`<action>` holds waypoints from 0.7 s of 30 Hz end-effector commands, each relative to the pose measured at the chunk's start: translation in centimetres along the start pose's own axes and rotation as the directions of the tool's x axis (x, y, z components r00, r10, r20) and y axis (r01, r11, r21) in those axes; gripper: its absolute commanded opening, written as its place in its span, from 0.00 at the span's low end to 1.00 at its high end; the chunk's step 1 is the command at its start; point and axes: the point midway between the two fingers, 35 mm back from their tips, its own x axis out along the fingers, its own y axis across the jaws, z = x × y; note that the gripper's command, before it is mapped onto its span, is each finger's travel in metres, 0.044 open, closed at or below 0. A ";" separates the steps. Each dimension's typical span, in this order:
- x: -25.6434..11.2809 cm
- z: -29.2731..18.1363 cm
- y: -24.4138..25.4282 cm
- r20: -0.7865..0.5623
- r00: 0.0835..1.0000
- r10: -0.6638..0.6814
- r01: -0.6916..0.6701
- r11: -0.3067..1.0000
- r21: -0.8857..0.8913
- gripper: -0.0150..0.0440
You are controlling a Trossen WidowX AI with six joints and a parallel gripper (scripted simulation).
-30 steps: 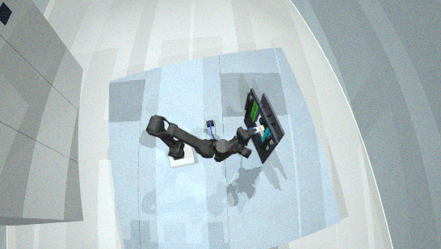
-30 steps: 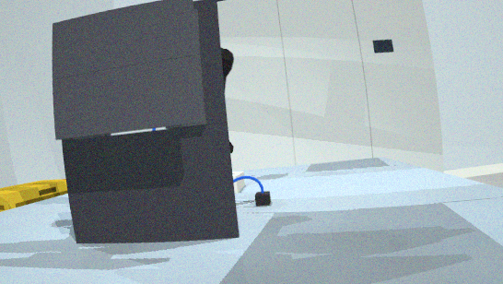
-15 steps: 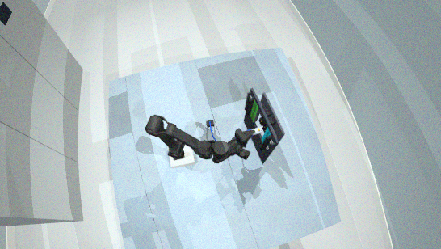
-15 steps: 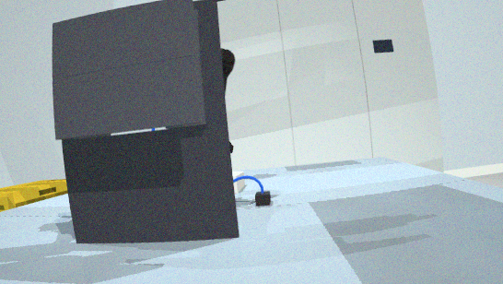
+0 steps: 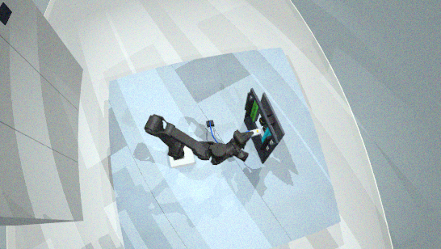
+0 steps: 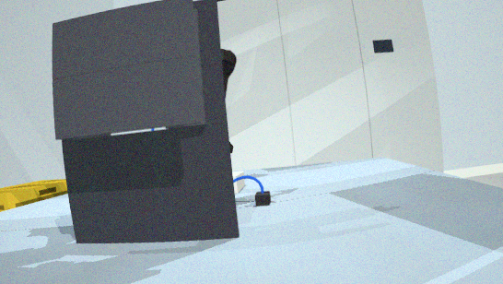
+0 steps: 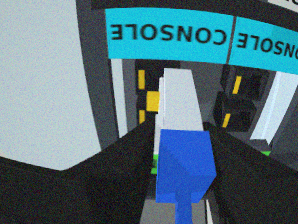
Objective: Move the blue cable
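My gripper [image 5: 251,132] [image 7: 176,128] is shut on the blue cable's plug, at the front of the dark server rack [image 5: 264,155] [image 6: 152,217]. The plug [image 7: 181,100] has a clear-white body and a blue boot. In the wrist view its whole body shows in front of the dark port openings, below a cyan CONSOLE label [image 7: 170,34] that reads upside down; its tip appears out of any port. Another CONSOLE label [image 7: 265,46] is at the right, above dark openings with yellow marks. Which server this is cannot be told. The rack hides my gripper in the exterior view.
The blue cable [image 5: 212,133] [image 6: 249,177] [image 7: 183,212] runs to a small black block [image 5: 212,123] [image 6: 263,198] on the table. The white arm base [image 5: 182,158] stands left of the rack. A yellow object [image 6: 34,194] is behind the rack at the left in the exterior view.
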 end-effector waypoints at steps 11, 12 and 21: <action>-1.0 0.0 0.2 -0.004 1.000 0.004 -0.004 1.000 -0.012 0.25; -1.0 0.0 0.1 -0.004 1.000 0.004 -0.004 1.000 -0.012 0.25; -0.6 0.6 -3.5 -0.004 1.000 0.004 -0.004 1.000 -0.012 0.25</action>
